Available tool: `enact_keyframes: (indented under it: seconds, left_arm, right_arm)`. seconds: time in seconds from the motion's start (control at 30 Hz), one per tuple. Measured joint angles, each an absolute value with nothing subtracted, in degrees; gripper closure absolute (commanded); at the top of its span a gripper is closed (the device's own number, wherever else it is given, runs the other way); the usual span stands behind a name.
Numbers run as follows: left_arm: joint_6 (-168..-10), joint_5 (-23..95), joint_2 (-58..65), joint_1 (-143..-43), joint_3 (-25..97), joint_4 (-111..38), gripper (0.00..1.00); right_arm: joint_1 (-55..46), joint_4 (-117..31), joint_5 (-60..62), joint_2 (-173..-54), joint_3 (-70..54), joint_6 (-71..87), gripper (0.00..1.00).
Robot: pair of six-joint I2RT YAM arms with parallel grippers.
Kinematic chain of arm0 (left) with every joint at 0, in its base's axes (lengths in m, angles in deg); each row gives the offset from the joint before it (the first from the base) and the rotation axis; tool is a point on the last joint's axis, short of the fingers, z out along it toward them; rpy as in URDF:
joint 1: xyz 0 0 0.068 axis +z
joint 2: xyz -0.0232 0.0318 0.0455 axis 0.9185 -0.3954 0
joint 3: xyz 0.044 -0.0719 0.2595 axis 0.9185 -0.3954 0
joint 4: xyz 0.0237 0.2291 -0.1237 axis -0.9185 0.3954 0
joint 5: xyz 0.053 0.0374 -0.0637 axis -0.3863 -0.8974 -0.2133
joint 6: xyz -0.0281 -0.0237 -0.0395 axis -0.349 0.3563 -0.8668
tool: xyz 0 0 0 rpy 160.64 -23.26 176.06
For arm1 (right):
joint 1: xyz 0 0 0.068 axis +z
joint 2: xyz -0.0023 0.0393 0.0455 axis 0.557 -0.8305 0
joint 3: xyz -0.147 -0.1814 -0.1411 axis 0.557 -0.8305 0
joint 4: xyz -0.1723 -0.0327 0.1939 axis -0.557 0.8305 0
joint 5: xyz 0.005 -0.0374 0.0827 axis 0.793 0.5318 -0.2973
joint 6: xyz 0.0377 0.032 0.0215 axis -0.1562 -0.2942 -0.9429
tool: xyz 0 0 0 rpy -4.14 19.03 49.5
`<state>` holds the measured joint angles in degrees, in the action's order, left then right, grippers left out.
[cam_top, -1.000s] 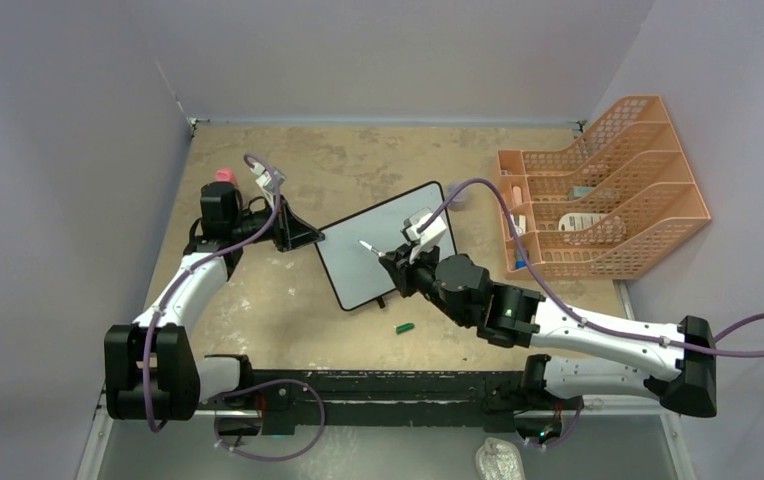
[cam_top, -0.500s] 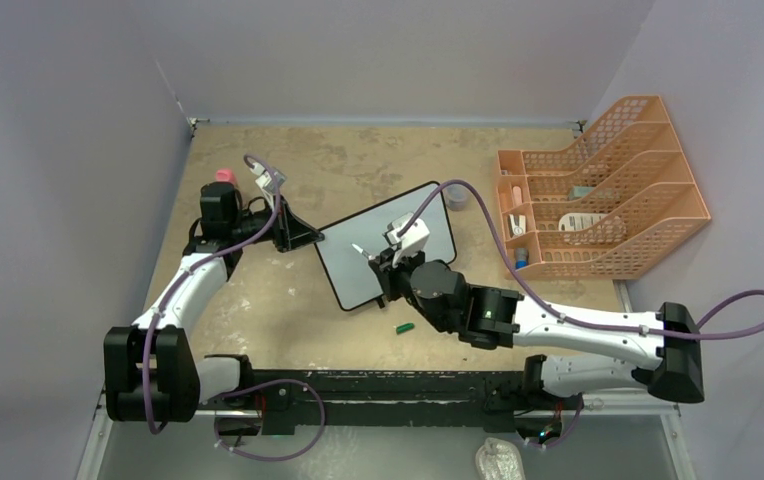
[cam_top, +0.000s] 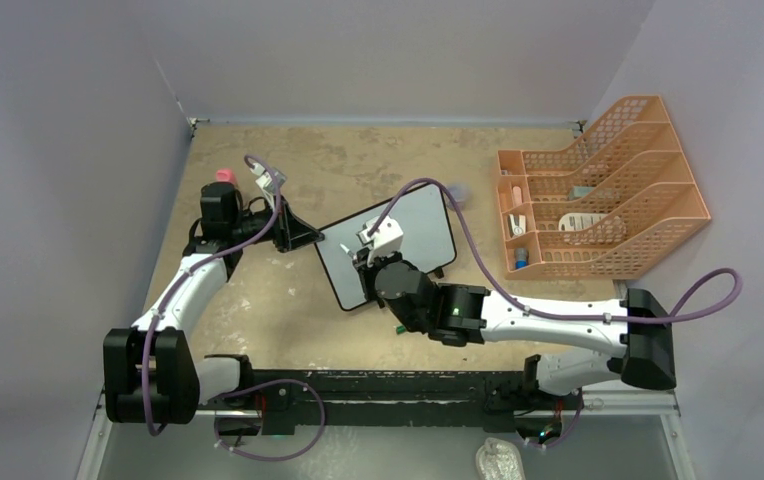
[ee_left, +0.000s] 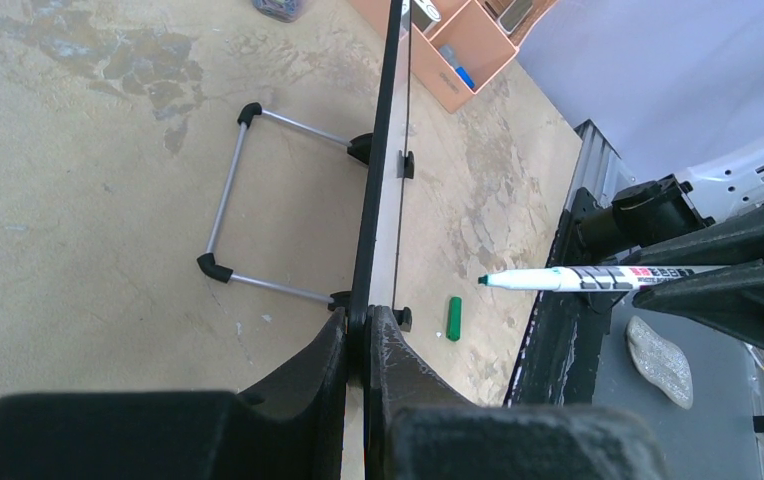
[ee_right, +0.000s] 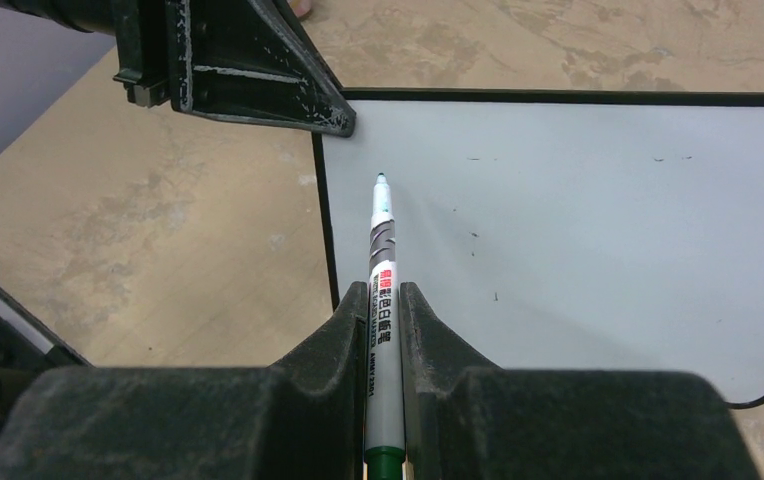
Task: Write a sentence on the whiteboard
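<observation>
The whiteboard (cam_top: 424,232) stands tilted on its wire stand (ee_left: 224,198) at mid-table. My left gripper (cam_top: 308,238) is shut on the board's black frame at its left corner (ee_left: 366,318). In the right wrist view the board's face (ee_right: 578,230) bears only tiny dark specks; no sentence shows on it. My right gripper (ee_right: 385,295) is shut on a white marker with a green tip (ee_right: 383,250). The marker points at the board's upper left corner, close to the left fingers (ee_right: 258,90). From the left wrist, the marker (ee_left: 598,277) tip stands a short gap off the board's face.
A green marker cap (ee_left: 453,318) lies on the table in front of the board. An orange file tray (cam_top: 598,205) holding small items stands at the right. A pink object (cam_top: 224,175) sits behind the left arm, and a small round thing (cam_top: 456,191) lies behind the board.
My right arm has swung left across the board, carrying the marker from the board's middle to its left corner. The left arm and the board have stayed put.
</observation>
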<state>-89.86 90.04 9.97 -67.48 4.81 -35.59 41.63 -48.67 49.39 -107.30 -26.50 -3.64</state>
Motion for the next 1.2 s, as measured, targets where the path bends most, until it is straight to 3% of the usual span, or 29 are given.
enact_keyframes:
  seconds: [0.53,1.2]
  left_arm:
    - [-89.03,89.39,10.52,-67.86,4.81,-35.16,1.00]
    - [-88.55,88.27,11.39,-68.42,4.81,-34.35,1.00]
  right_arm:
    - [43.84,-45.21,54.89,-115.23,-18.74,-6.70,1.00]
    - [44.24,-39.27,56.36,-115.63,-17.25,-12.10,1.00]
